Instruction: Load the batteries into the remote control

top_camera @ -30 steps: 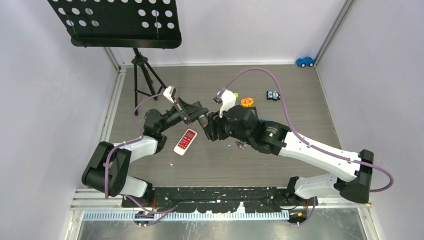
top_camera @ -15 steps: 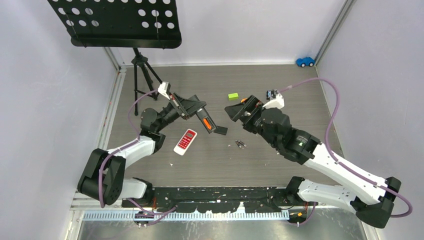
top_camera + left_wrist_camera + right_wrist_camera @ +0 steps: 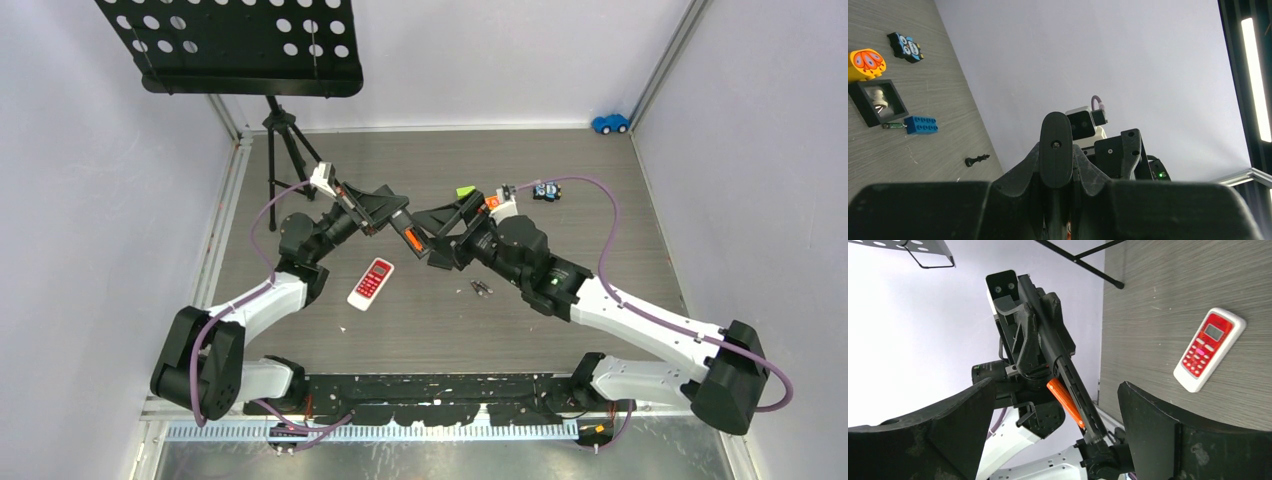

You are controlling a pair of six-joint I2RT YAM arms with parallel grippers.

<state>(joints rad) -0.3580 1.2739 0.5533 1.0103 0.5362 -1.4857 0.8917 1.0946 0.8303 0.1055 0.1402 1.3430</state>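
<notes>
My left gripper [image 3: 393, 222] is shut on a slim black remote control [image 3: 412, 238] and holds it tilted above the table. An orange battery [image 3: 1065, 402] lies along the remote's body. The remote's rounded end [image 3: 1056, 150] shows between the left jaws in the left wrist view. My right gripper [image 3: 440, 238] is open, its jaws standing either side of the remote's lower end; it also shows in the right wrist view [image 3: 1055, 390]. A dark grey-silver pair of batteries [image 3: 480, 288] lies on the table below the right arm. A red-and-white remote [image 3: 371, 283] lies flat near the left arm.
A tripod [image 3: 285, 150] with a black perforated stand is at the back left. A green block [image 3: 466, 191], an orange piece [image 3: 492, 203] and an owl figure [image 3: 545, 190] sit behind the grippers. A blue toy car [image 3: 610, 123] is in the far right corner.
My right gripper pulled away to the right, then came back with its jaws open around the black remote. My left gripper kept hold of the remote and shifted it slightly.
</notes>
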